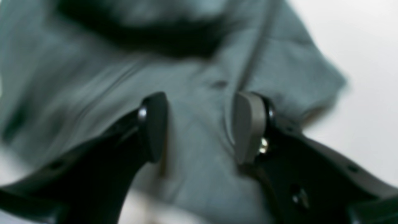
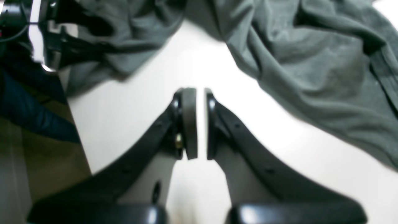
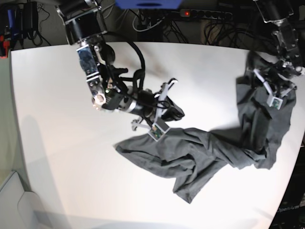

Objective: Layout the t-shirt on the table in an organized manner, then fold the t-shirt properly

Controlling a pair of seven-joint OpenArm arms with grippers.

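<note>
White bench [image 3: 62, 157] with rounded corners fills most of the base view; wide bare stretch across its near and left parts, also along the far edge. Right edge crowded: cloth reaches close to that rim.

Dark grey t-shirt [image 3: 200, 152] crumpled, not laid flat. Long axis running from bench centre toward the right rim, then bending up along that rim toward the far right corner. Lower bunch lying flat on the bench, folded over itself, one lobe pointing toward the near edge. Right-hand part lifted in a hanging drape under the left arm. Neck and label not distinguishable.

Beyond the far edge: tangle of black cables and a power strip [image 3: 205, 14] with a red light, off the bench. In the right wrist view, bench edge at left with dark floor area past it.

Right gripper [image 2: 200, 124] high over bare bench just beside the upper edge of the flat bunch; pads nearly together, only a thin slit between, nothing in it; cloth well clear of the tips.

Left gripper [image 1: 199, 127] at the raised part of the shirt near the right rim; jaws spread partway, cloth directly behind and between the pads; view blurred, actual pinch not discernible.
</note>
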